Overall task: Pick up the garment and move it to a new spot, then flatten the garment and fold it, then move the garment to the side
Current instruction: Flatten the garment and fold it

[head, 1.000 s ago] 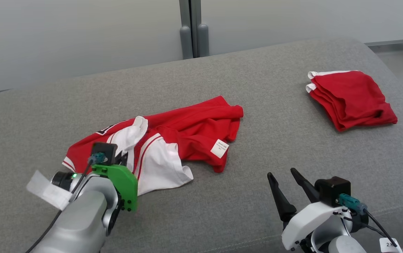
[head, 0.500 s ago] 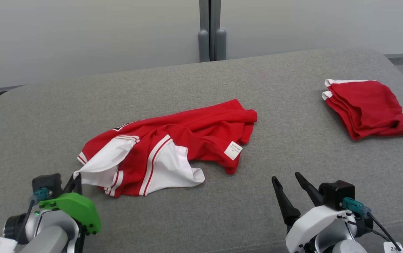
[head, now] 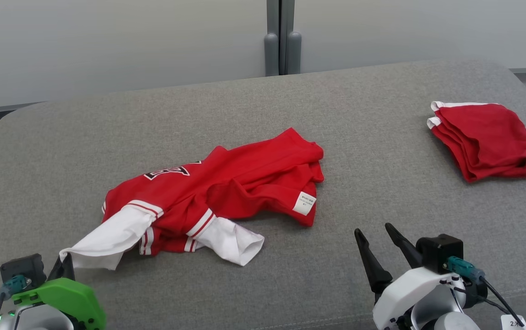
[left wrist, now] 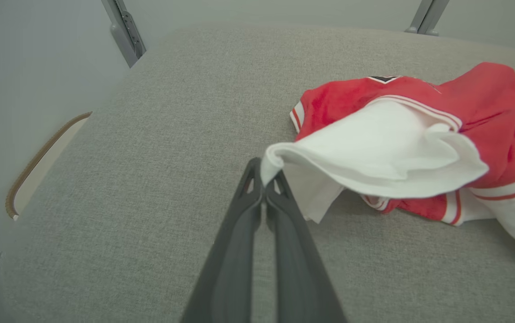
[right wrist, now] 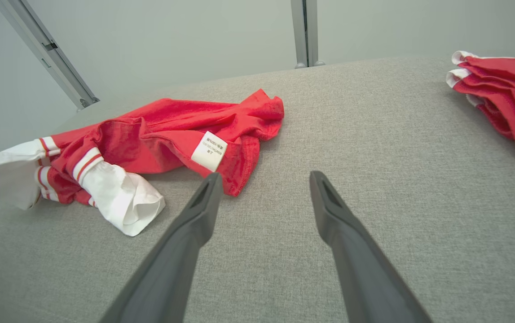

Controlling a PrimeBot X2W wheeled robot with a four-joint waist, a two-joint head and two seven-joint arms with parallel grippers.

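Grey fabric is stretched over the surface (head: 382, 151), and a pale wall (head: 107, 46) is seen behind it in the head view. A crumpled red and white jersey (head: 244, 178) is spread left of centre, with one white sleeve (head: 107, 238) drawn out to the left end effector (head: 64, 266) at the lower left. A folded red garment (head: 487, 137) is laid far right, well apart. The right end effector (head: 373, 229) is held wide and empty. In the left wrist view, the fingers (left wrist: 244, 211) are pinched together on the sleeve's edge. In the right wrist view, spread fingers (right wrist: 185, 229) are shown over bare fabric, near the jersey's hem and its white label (right wrist: 209, 150).
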